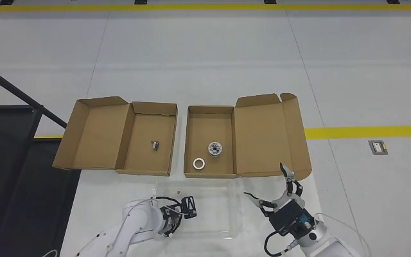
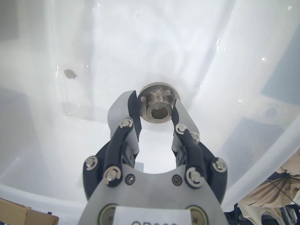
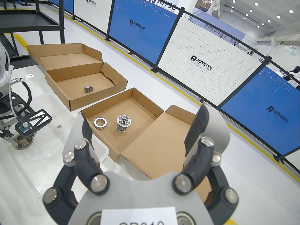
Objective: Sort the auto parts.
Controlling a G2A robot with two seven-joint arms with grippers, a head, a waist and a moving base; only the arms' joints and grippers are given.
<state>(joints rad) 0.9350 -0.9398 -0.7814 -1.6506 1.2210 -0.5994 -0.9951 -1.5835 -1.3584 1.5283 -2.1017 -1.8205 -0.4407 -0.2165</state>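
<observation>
My left gripper (image 2: 154, 99) is down inside the clear plastic bin (image 1: 212, 212), part open around a round metal flanged bushing (image 2: 157, 112) with a bored centre, one pad on each side of its flange. The right wrist view has that gripper (image 3: 21, 139) with the bushing (image 3: 23, 144) low in the bin. My right gripper (image 1: 270, 186) (image 3: 143, 113) hangs open and holds nothing, to the right of the bin and in front of the right box's flap. The left cardboard box (image 1: 164, 115) holds a small bracket (image 1: 154, 144). The right box (image 1: 192, 122) holds a spoked hub (image 1: 215, 149) and a metal ring (image 1: 199, 163).
Both boxes lie side by side behind the bin with lids folded outward (image 1: 93, 132) (image 1: 270, 132). A small dark speck (image 2: 70, 73) lies on the bin floor. A dark rack (image 1: 26, 103) stands at the table's left. Blue and white panel fencing (image 3: 187, 43) runs beyond the table.
</observation>
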